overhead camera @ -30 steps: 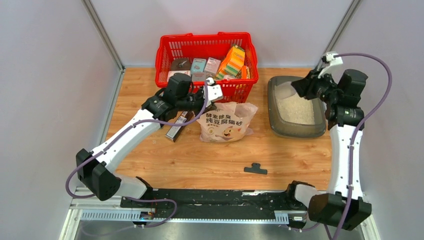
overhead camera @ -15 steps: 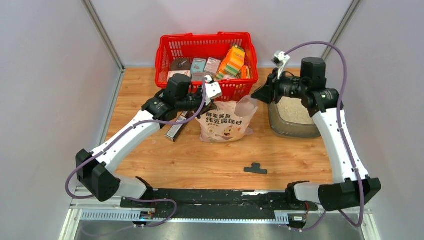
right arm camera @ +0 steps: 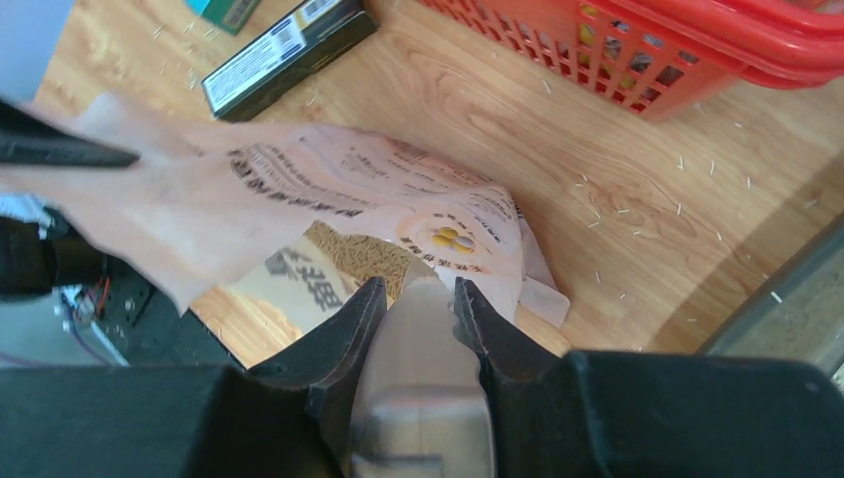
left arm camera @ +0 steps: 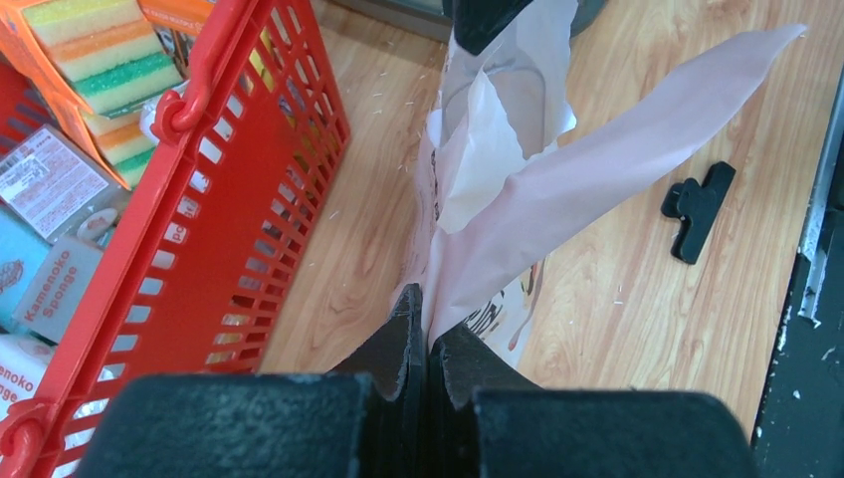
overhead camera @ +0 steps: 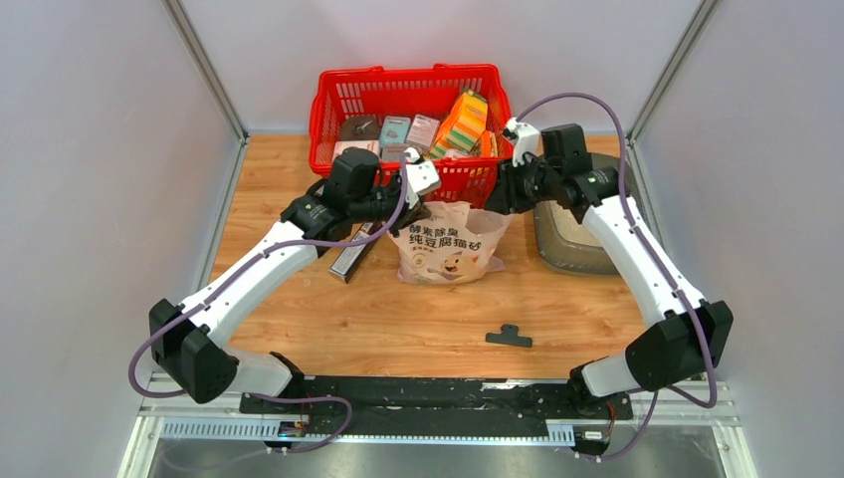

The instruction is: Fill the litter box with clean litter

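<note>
Left tool [left arm camera: 426,324] pinching bag [left arm camera: 557,189] edge, right tool [right arm camera: 418,291] gripping what seems a scoop [right arm camera: 423,368]

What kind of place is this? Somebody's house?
Probably a robot test booth, not a house: plain grey walls box in a wooden table, with the left arm and right arm bolted at its edge.

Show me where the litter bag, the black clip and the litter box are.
litter bag [overhead camera: 448,257], top view, printed front panel
black clip [overhead camera: 509,337], top view, its middle
litter box [overhead camera: 562,257], top view, near-left corner wall
</note>
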Tool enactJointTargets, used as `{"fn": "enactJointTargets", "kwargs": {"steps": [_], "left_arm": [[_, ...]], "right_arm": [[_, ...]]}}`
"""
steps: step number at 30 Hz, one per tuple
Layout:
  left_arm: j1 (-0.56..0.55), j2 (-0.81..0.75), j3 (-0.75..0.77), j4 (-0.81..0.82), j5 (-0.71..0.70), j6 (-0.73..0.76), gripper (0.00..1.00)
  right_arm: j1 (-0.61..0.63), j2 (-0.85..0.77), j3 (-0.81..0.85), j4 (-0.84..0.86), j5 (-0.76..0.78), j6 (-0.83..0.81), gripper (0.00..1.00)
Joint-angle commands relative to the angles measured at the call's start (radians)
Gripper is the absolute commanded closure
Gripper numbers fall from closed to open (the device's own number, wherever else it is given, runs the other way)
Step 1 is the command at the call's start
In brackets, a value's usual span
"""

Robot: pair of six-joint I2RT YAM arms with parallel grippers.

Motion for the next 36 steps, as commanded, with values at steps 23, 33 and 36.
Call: {"fn": "enactJointTargets", "kwargs": {"steps": [23,33,36], "left_arm": [[0.005,0.007,0.064,0.262,-0.057,-0.104,1.0],[0.006,0.071,0.11,0.301,-0.054,-0.15,1.0],[0.006,0.088,0.118,0.31,-0.054,-0.147,1.0]], "right_arm": [[0.205,0.077,-0.32,0.345,0.576,0.261,1.0],[0.186,0.143,-0.348,0.384,0.248,0.366,1.0],[0.177,0.153,-0.337,0.412,0.168,0.4,1.0]]}}
